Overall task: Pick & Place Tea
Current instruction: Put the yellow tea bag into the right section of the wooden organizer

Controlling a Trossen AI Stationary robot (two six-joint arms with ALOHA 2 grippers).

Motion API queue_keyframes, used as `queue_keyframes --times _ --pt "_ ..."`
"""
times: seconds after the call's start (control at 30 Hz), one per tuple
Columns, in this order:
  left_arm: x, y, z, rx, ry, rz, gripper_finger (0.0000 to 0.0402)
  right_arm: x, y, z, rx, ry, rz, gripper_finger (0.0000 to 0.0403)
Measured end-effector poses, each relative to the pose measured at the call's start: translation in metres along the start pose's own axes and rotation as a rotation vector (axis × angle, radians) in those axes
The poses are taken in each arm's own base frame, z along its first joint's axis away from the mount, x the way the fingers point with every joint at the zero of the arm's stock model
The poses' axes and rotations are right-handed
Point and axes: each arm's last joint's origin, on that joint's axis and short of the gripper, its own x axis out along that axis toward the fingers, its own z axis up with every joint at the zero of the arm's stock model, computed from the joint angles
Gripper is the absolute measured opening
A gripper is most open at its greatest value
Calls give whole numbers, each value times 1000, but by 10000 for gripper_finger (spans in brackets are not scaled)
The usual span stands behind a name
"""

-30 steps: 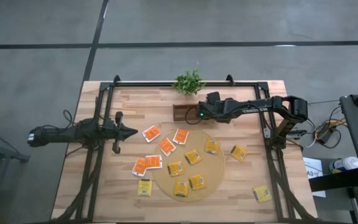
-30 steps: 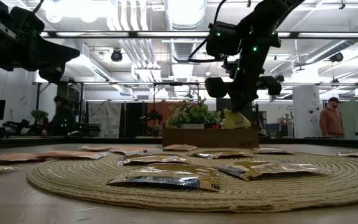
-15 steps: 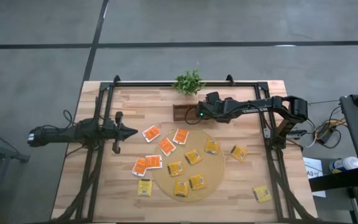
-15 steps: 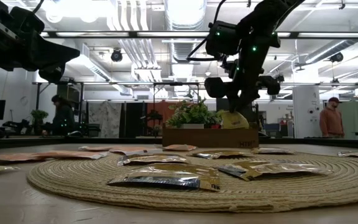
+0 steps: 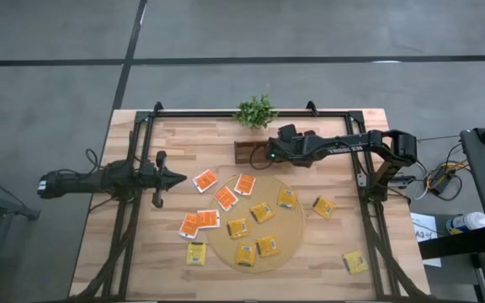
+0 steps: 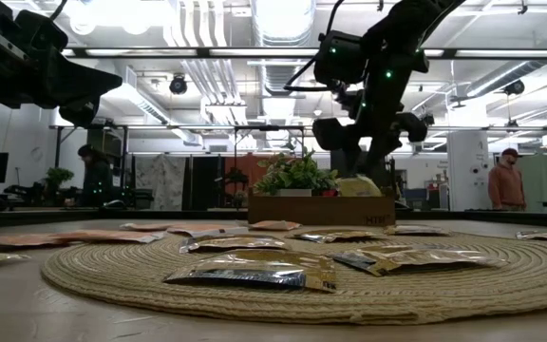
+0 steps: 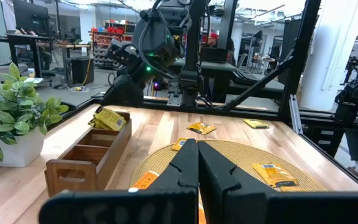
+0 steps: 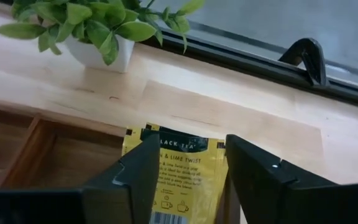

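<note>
A pale wooden table stood on a grey floor, with a dark arm reaching in from each side. On the left, the left gripper hung over bare wood near the table's left edge, its two dark fingers pressed together and holding nothing.

Just to its right lay small flat square orange-red tea packets with white edging, scattered on the wood beside a large round woven tan mat. Some of them lay at the mat's rim. Small flat square yellow tea packets with dark centre marks lay spread across the mat, and from table height they looked like low crinkled shapes on the weave. More yellow ones lay off the mat: one near the front edge, one just right of the mat, one well apart toward the front right corner.

Behind the mat stood a long brown wooden divided tray, and behind that a small green leafy plant in a white pot. The right gripper was poised over the tray's right end, fingers spread apart. Between them, a yellow tea packet printed with dark lettering leaned tilted against the tray's end wall; I could not tell whether the fingers touched it.

Far back in the room, a person stood at the right.
</note>
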Motion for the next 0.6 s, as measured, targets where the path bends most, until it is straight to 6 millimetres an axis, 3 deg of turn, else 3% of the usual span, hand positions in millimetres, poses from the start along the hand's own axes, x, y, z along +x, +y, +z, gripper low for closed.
queue_keyframes --times 0.23,0.6 --pt "0 0 0 0 0 0 0 -4 0 0 -74 -42 -22 182" --pt "0 0 0 0 0 0 0 -40 7 23 -198 -115 77 128"
